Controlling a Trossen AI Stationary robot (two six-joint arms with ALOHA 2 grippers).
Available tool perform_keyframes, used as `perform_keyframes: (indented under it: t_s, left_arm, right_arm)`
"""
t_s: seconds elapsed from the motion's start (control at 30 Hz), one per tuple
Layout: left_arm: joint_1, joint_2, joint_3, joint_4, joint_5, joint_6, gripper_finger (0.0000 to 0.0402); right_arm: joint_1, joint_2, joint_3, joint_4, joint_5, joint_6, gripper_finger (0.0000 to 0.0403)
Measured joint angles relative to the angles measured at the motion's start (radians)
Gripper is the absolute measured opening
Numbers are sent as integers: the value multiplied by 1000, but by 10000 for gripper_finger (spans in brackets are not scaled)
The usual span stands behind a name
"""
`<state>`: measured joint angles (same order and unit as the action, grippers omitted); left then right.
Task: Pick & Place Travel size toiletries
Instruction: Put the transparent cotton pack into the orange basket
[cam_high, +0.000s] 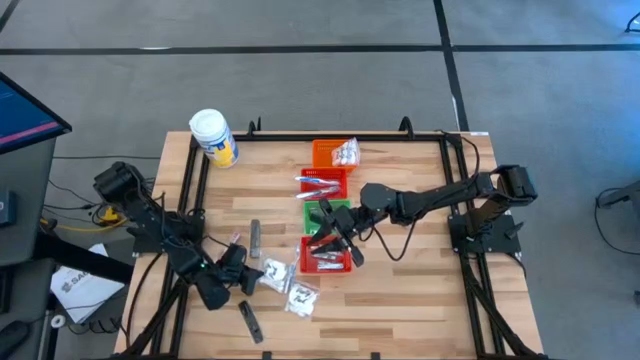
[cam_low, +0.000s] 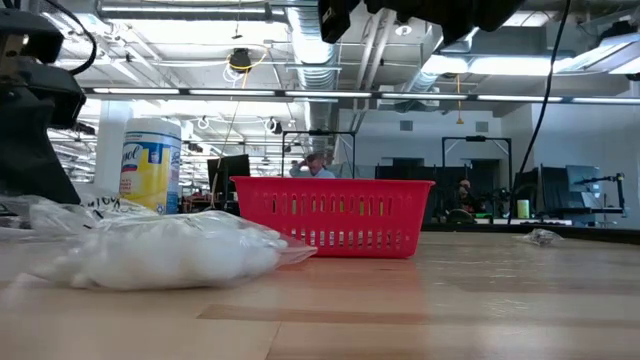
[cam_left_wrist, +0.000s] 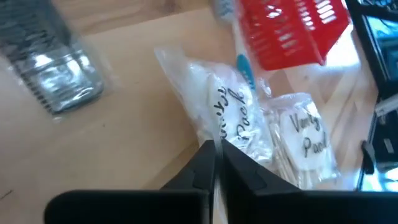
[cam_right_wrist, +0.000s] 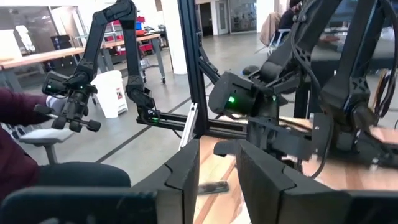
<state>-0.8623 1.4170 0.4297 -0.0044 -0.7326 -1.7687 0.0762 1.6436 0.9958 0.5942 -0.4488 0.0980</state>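
Sorting looks about half done: the four mesh baskets down the middle of the bench (cam_high: 420, 290) each hold something, the orange basket (cam_high: 333, 153) a clear packet, the red basket (cam_high: 326, 253) nearest me some slim items, while several toiletries wait outside. Two clear sachets (cam_high: 290, 285) lie together near the left arm, with dark flat strips (cam_high: 250, 320) close by. The left gripper (cam_left_wrist: 214, 163) has pinched shut on the edge of one clear sachet (cam_left_wrist: 214, 115). The right gripper (cam_high: 335, 238) hangs over the baskets, part open, empty as far as I can tell. Planked wood under it all, a white jar (cam_high: 213, 135) at the back corner; beyond, an open workshop with other arms and seated people
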Motion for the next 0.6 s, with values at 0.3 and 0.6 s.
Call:
perform_keyframes:
  t_s: [0.3,0.6]
  left_arm:
    - [0,-170,3,7,-81,243,1]
    - [0,-346,3,135,-162,662,1]
  right_arm:
    - [-7,0,0,-80,0,87,170]
    - [17,0,0,-101,-26,113,247]
